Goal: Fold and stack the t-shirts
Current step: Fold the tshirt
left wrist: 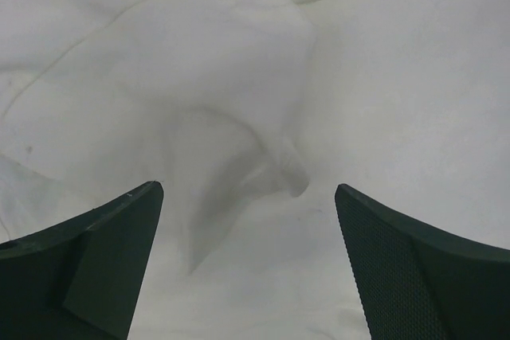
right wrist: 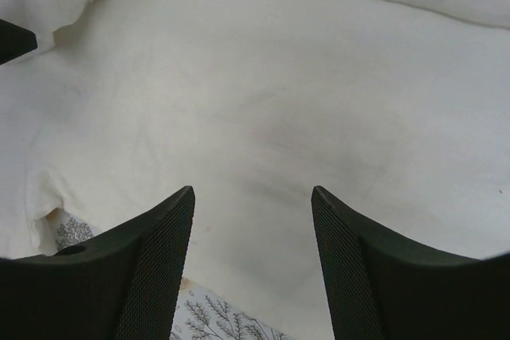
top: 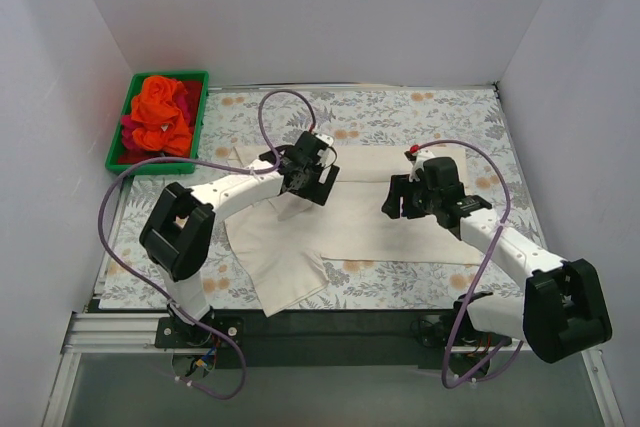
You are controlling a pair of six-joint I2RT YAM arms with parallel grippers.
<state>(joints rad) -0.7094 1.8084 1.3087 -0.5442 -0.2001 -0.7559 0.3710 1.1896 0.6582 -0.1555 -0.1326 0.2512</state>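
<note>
A large cream t-shirt (top: 360,217) lies spread over the middle of the floral tablecloth, one part trailing toward the near edge. My left gripper (top: 305,187) hovers over its left part, jaws wide apart and nothing between them; the left wrist view shows a raised fold of cream t-shirt (left wrist: 263,149) just ahead of my left gripper (left wrist: 249,193). My right gripper (top: 398,202) stands open above the shirt's middle right; its wrist view shows flat cream t-shirt (right wrist: 271,101) under my right gripper (right wrist: 253,193), empty. Orange and red-magenta t-shirts (top: 162,115) are heaped in the green bin.
The green bin (top: 200,112) stands at the far left corner of the table. The floral tablecloth (top: 420,107) shows around the shirt, and a patch of tablecloth (right wrist: 215,316) peeks out at the shirt's near hem. White walls enclose three sides.
</note>
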